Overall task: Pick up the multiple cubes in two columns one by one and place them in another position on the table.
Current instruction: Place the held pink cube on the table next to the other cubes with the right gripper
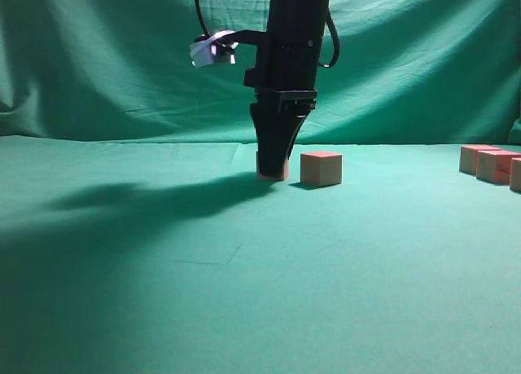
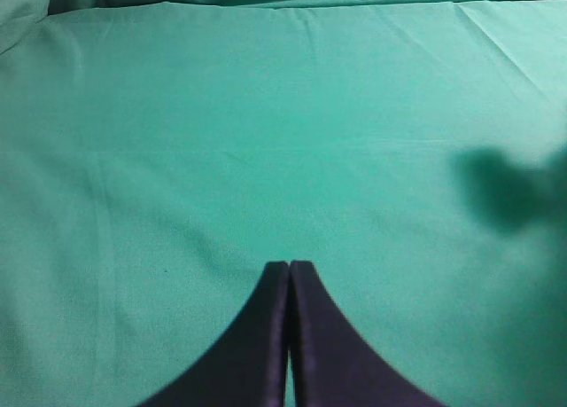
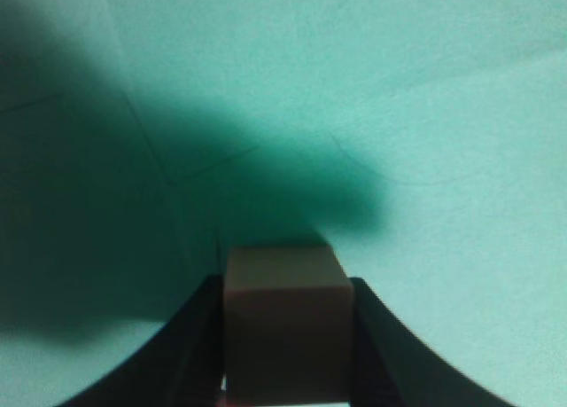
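I am inspecting the held cube (image 3: 285,323) first: it is sitting squarely between the jaws of the right tool (image 1: 275,169), one jaw pressing on each side face, so I am recording that tool as gripping the cube. In the exterior view the cube's lower edge is showing at the tool's tip, at or just above the green worktop (image 1: 244,292) (I cannot tell whether it is touching the cloth). A second cube (image 1: 321,168) is resting on the worktop just beside it, on the right, apart from the tool. More cubes (image 1: 490,164) are standing well apart at the far right edge.

The relation that matters: the cube is held at the tip of the right tool, in line with its vertical axis, so I am judging that the coming move is a straight release or lift, needing clearance from the neighbouring cube.

The left tool (image 2: 289,274) is pressed closed on nothing, hanging over bare cloth, with no cube in its view; the right arm is plainly the nearer.
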Tool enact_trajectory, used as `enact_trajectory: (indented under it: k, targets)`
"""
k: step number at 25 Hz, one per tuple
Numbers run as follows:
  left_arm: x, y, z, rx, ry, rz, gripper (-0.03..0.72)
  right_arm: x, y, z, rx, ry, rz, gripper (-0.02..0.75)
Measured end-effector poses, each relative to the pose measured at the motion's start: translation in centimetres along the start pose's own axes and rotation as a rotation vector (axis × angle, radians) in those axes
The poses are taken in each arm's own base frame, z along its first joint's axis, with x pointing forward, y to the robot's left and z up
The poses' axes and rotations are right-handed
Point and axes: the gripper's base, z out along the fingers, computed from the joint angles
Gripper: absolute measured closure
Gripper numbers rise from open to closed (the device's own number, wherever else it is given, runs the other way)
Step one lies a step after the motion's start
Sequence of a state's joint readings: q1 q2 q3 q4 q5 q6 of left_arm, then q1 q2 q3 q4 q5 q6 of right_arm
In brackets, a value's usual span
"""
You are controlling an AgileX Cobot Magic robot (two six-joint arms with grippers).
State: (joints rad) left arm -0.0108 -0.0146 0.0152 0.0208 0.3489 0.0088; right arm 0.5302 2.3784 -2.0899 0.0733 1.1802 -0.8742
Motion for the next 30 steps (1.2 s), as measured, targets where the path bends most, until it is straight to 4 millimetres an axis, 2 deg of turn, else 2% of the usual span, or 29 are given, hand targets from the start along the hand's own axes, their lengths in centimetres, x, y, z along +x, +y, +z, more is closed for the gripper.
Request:
enact_trajectory:
  k: [8,16,19,20,22,25,28,30]
  targets:
    - [0.0,0.0,0.0,0.0,0.0,0.0,0.688,0.0,0.0,0.0,-0.003,0.0,0.001,0.474]
    - [0.0,0.0,0.0,0.0,0.0,0.0,0.688,0.0,0.1,0.0,-0.007,0.001,0.001,0.18]
    - [0.0,0.0,0.0,0.0,0.0,0.0,0.688,0.0,0.0,0.0,-0.002,-0.003,0.014,0.192]
    - [0.0,0.0,0.0,0.0,0.0,0.0,0.688,0.0,0.0,0.0,0.001,-0.005,0.019,0.15]
    - [0.0,0.0,0.0,0.0,0.0,0.0,0.688,-0.1,-0.1,-0.1,0.005,-0.009,0.028,0.165]
    - [0.0,0.0,0.0,0.0,0.0,0.0,0.688,-0.6,-0.5,-1.4,0.036,-0.036,0.068,0.165]
    - [0.0,0.0,0.0,0.0,0.0,0.0,0.688,-1.1,-0.7,-4.8,0.075,-0.077,0.102,0.165]
    - [0.0,0.0,0.0,0.0,0.0,0.0,0.688,-1.3,-0.6,-7.8,0.113,-0.118,0.122,0.165]
